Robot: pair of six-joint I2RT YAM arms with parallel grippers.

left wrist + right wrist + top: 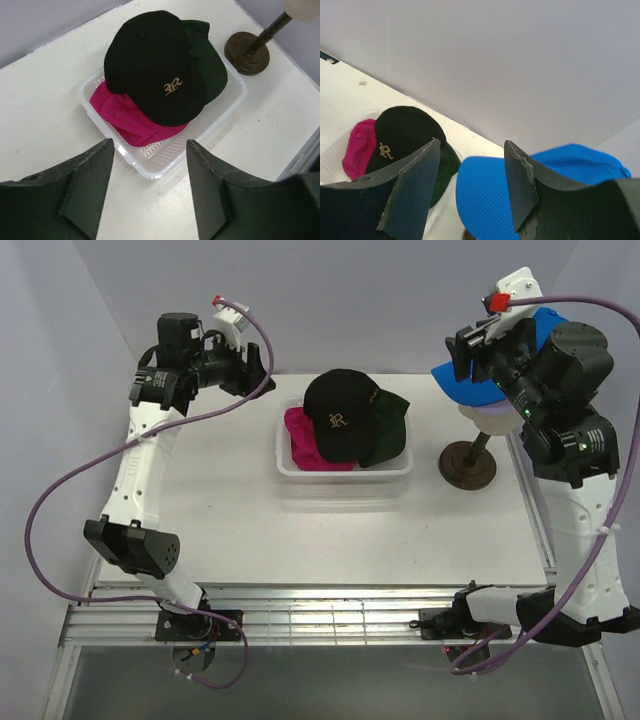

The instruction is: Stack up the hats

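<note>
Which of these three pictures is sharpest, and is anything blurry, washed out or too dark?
Top external: sharpest and evenly lit, only a faint shadow before the basket. Left wrist: the black cap is crisp, but the left tool is a dark silhouette and the mannequin head is washed out. Right wrist: softest; the blue cap looks fuzzy, the right tool nearly black.

Bright, even overhead light; soft shadows under the basket (345,472) on the table (220,510). Wrist views slightly soft near the edges.
</note>
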